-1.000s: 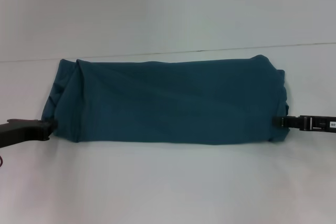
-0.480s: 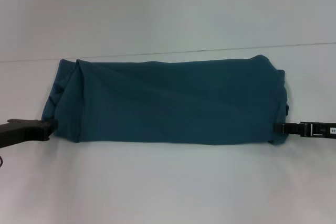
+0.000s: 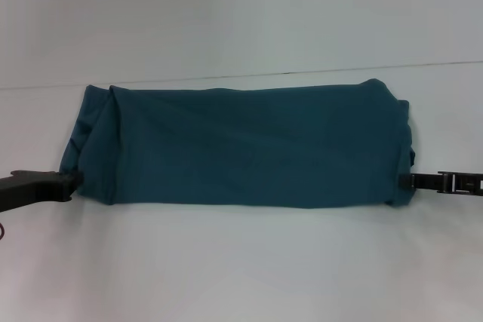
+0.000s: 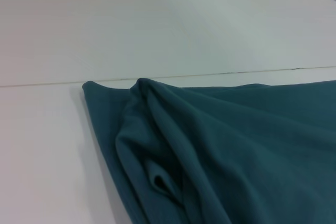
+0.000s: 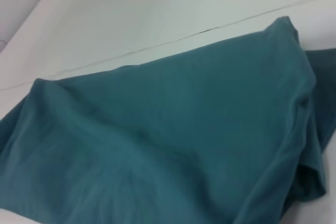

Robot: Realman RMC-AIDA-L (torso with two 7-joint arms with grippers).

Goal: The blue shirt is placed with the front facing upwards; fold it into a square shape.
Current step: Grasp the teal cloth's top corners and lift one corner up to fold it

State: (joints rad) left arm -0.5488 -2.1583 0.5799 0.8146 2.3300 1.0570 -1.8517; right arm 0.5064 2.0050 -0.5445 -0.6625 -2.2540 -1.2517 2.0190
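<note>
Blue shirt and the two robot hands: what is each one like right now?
blue shirt: folded into a long band lying flat on the table, plain side up, no lettering showing, ends bunched.
left gripper: low at the shirt's left end, touching the cloth.
right gripper: low at the shirt's right end, at the cloth's edge.
table: white, holding the shirt.

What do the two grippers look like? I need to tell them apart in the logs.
In the head view, the left gripper is a chunky, plain dark block. The right gripper looks slimmer: a black bar with lighter metallic segments. A thin dark-red cable shows by the left one; none shows on the right.
</note>
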